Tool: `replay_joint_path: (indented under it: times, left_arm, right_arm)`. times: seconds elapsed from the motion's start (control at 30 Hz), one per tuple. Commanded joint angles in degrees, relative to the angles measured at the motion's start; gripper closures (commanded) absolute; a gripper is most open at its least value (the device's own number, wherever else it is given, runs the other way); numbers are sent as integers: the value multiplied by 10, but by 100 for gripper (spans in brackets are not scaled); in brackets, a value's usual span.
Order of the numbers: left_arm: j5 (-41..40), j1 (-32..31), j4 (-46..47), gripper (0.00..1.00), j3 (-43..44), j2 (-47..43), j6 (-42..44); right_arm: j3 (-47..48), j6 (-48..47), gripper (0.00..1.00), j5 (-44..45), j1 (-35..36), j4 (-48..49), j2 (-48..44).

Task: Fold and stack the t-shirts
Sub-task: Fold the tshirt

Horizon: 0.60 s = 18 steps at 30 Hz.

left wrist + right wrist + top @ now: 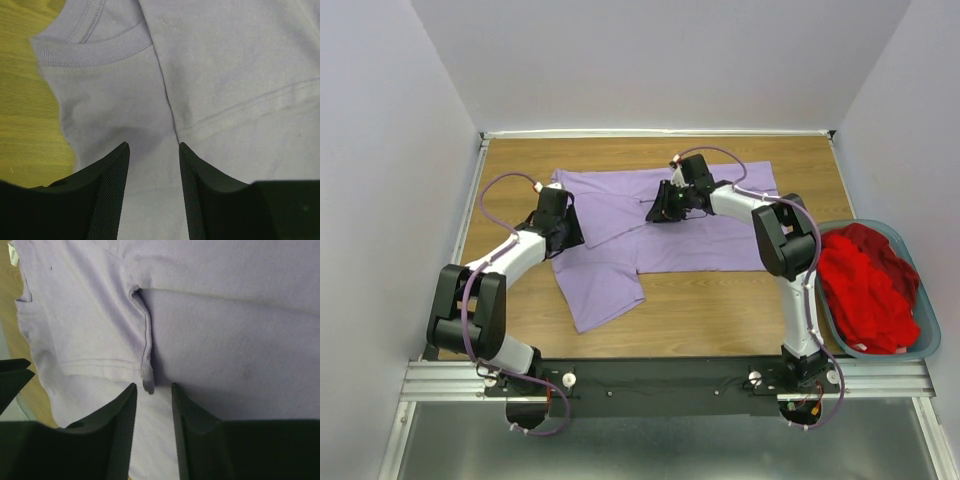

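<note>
The lavender t-shirt [720, 235] lies spread on the far middle of the wooden table [720, 305], with one part trailing toward the front left. My left gripper [568, 228] is open low over its left side. In the left wrist view, the open left gripper [152, 147] sits just below the ribbed collar [85, 52], with flat cloth between the fingers. My right gripper [657, 210] is open over the shirt's middle. In the right wrist view, the right gripper [152, 387] straddles cloth just below a folded seam tip [148, 384]. The red t-shirt [865, 285] lies crumpled in the basket.
The teal-grey plastic basket [932, 340] sits at the table's right edge, beside the right arm. Grey walls close in the table at the back and both sides. Bare wood shows in front of the shirt.
</note>
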Motion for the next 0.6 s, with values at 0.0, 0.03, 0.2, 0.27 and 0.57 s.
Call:
replay_joint_path:
  times: [0.0, 0.03, 0.2, 0.27, 0.57]
  left_arm:
    - [-20, -1, -13, 48, -7, -29, -11]
    - [-23, -1, -16, 48, -9, -32, -11]
    - [-43, 13, -25, 47, -21, -50, -12]
    - [-43, 18, -23, 47, -20, -44, -9]
    - [-42, 49, -11, 51, 31, 55, -4]
  right_arm:
    - [7, -38, 56, 1, -3, -41, -46]
    - [3, -45, 55, 18, -4, -48, -56]
    - [-49, -96, 51, 99, -26, -97, -125]
    - [-87, -111, 51, 146, -44, -112, -161]
    - [-172, -154, 51, 295, -97, -129, -222]
